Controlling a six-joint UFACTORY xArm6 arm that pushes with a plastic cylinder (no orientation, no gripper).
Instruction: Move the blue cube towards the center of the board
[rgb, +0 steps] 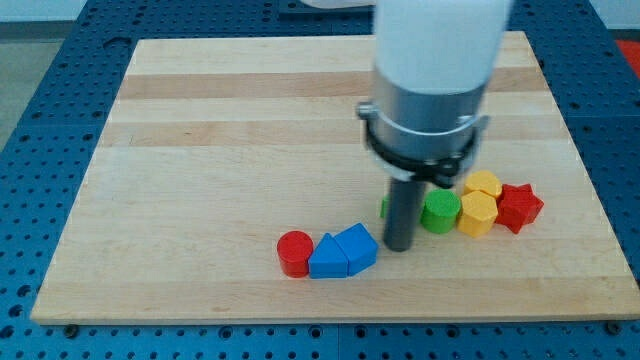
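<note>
The blue cube (357, 247) sits on the wooden board (230, 130) near the view's bottom, right of centre. A blue triangular block (327, 258) touches its left side, and a red cylinder (295, 252) stands left of that. My tip (400, 246) is down on the board just right of the blue cube, very close to or touching its right edge. The arm's white and grey body (430, 90) rises above it.
A green cylinder (440, 211) stands right of the rod, and a bit of another green block (384, 208) peeks out behind it. Two yellow blocks (479, 213) (484, 184) and a red star-shaped block (519, 206) lie further right. A blue perforated table (40, 80) surrounds the board.
</note>
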